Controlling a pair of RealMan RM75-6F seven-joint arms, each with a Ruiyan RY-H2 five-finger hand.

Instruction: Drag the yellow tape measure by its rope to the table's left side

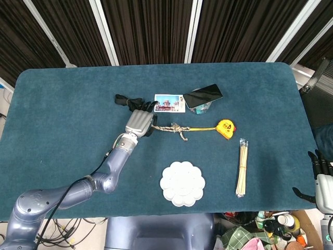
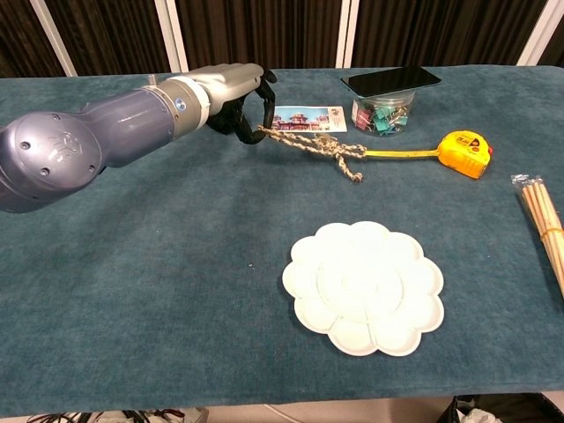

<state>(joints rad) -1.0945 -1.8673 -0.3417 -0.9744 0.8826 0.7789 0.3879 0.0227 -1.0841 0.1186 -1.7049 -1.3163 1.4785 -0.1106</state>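
1. The left hand (image 2: 231, 99) grips the rope's (image 2: 304, 146) end near the table's (image 1: 62, 114) middle.
2. The rope runs rightward, knotted midway, to the yellow tape measure (image 1: 226, 128), which lies toward the right edge.
3. The right hand (image 1: 318, 179) hangs off the table, fingers apart.

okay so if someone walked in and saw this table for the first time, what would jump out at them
Probably the big grey left arm reaching in from the near left, its left hand gripping the end of a knotted rope at mid-table. That rope leads right to a bright yellow tape measure. Nearer the front edge lies a white flower-shaped palette.
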